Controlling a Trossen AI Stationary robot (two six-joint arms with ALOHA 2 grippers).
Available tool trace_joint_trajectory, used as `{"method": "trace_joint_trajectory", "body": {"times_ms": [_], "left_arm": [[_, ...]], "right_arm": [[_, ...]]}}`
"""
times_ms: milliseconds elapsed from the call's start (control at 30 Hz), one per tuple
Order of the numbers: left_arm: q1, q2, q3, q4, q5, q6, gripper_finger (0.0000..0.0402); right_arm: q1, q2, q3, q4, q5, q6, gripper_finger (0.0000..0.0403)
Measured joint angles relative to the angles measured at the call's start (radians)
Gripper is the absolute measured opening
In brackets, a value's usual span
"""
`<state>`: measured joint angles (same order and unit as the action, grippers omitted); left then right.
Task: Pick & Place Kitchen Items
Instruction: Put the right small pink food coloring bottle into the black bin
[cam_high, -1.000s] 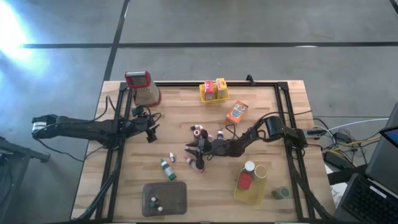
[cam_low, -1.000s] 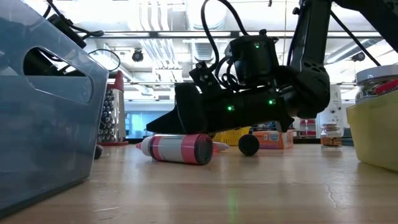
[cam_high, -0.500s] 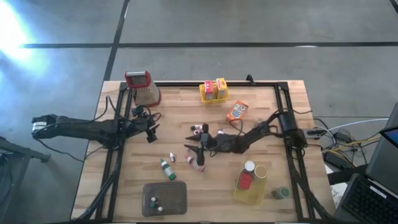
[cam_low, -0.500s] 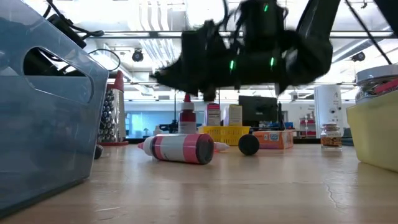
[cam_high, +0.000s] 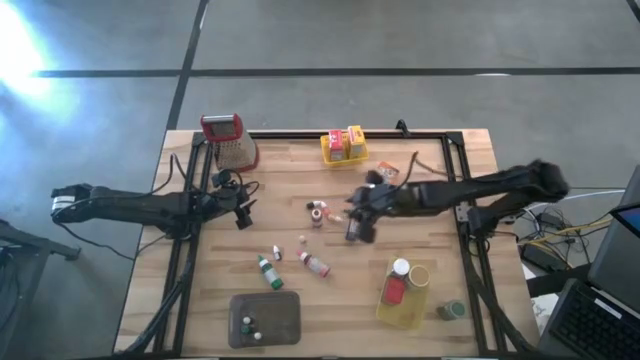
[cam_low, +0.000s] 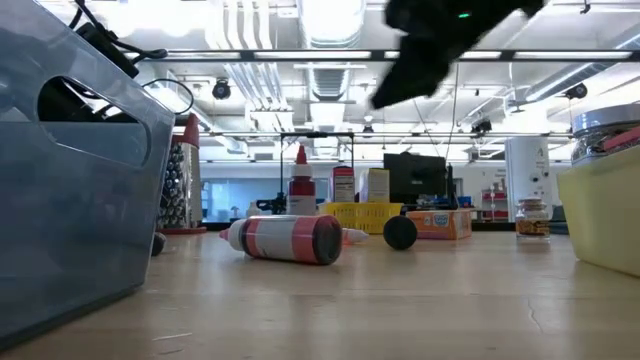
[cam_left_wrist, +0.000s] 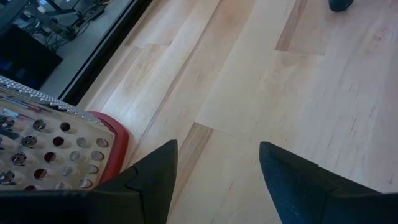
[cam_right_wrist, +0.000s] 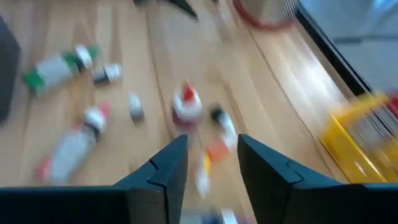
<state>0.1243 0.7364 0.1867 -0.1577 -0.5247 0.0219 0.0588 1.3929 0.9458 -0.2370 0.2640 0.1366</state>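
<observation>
Aloft, empty right hand (cam_high: 357, 222) above bottles (cam_high: 315, 264)

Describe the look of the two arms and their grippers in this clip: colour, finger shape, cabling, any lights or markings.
Both arms are dark, near black, slim and jointed. The left gripper has two matte black fingers tapering to blunt points. The right gripper has the same wedge-shaped black fingers. A pale patch marks the left arm's outer end. Black cables run near the right arm's base. In the low view a small green light shows on the right arm's dark body.
</observation>
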Motion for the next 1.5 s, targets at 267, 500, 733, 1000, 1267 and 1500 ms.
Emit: {"method": "trace_joint_trajectory", "body": {"times_ms": [267,500,733,1000,1267,1500], "left_arm": [[0.0,0.0,0.0,0.0,0.0,0.0,0.0232],[0.0,0.0,0.0,0.0,0.0,0.0,0.0232],[0.0,0.0,0.0,0.0,0.0,0.0,0.0232],[0.0,0.0,0.0,0.0,0.0,0.0,0.0232],[0.0,0.0,0.0,0.0,0.0,0.0,0.0232],[0.0,0.0,0.0,0.0,0.0,0.0,0.0232]], "right_arm": [[-0.009,-0.246,-0.021,-0.368,0.0,0.035,0.0079],[-0.009,-0.383,-0.022,-0.516,-0.001,0.022,0.0047],[-0.009,-0.492,-0.022,-0.648,0.0,0.021,0.0033],[-0.009,-0.608,-0.022,-0.748,-0.001,0.045,0.0047],[-0.009,-0.737,-0.022,-0.78,0.001,0.037,0.0069],[-0.009,-0.83,-0.023,-0.798,0.001,0.036,0.0092]]}}
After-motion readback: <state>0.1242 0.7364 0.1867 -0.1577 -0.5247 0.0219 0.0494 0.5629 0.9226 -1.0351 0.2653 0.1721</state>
